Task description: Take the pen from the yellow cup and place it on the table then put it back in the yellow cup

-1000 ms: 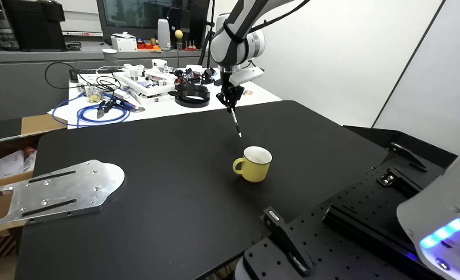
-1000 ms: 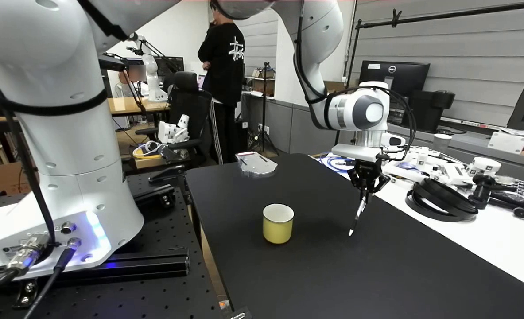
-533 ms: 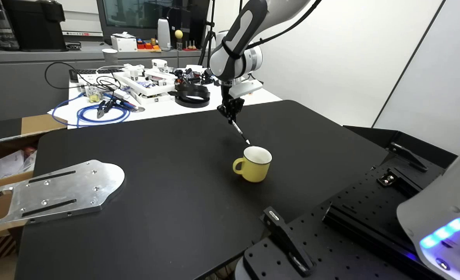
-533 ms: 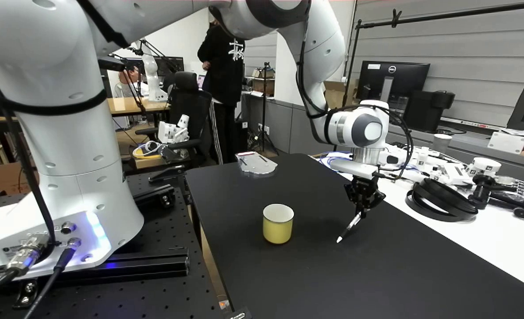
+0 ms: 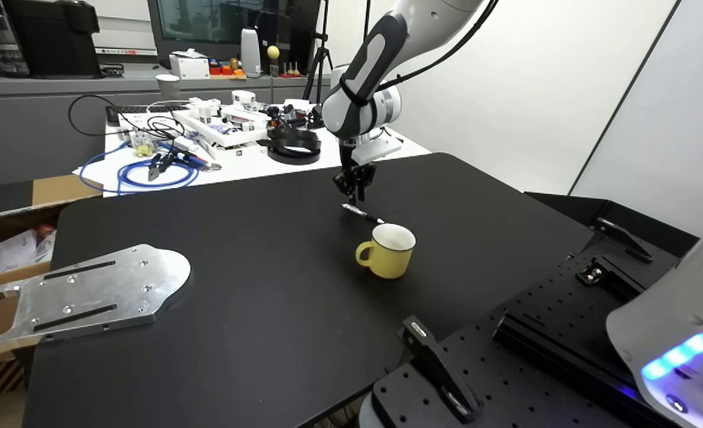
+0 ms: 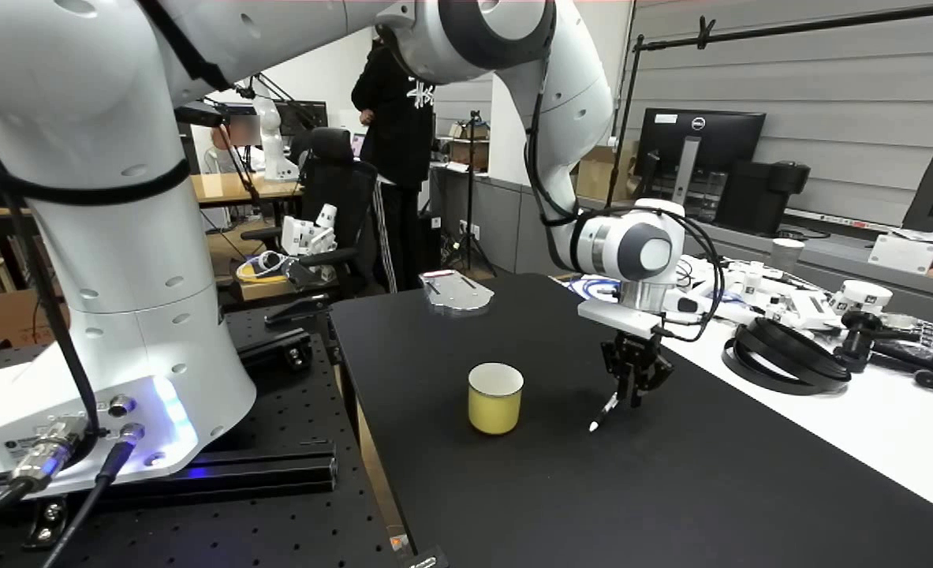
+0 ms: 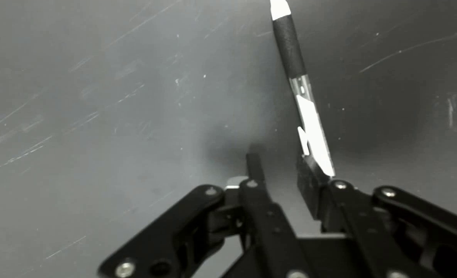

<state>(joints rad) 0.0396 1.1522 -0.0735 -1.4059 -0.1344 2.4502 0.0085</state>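
Observation:
The pen [image 5: 364, 213] lies on the black table [image 5: 268, 309], its white tip toward the yellow cup [image 5: 388, 261]. In an exterior view the pen [image 6: 606, 410] shows beside my fingers. The cup [image 6: 494, 410] stands upright with its handle to one side; it is out of the wrist view. My gripper [image 5: 356, 195] is low over the table at the pen's rear end. In the wrist view the gripper [image 7: 278, 157] is open, with nothing between the fingers. The pen [image 7: 301, 87] runs past the right finger, its rear end overlapping that fingertip; I cannot tell whether they touch.
A flat silver metal plate [image 5: 107, 285] lies at the table's side. A white table [image 5: 238, 170] with cables, tools and black rings [image 5: 295, 148] adjoins the far edge. Black clamps [image 5: 443, 371] and the robot base [image 6: 143, 355] are at the near edge.
My gripper has moved down and opened. The pen, held slanting in the fingers before, has tilted over and now lies on the table near the cup. The cup has not moved.

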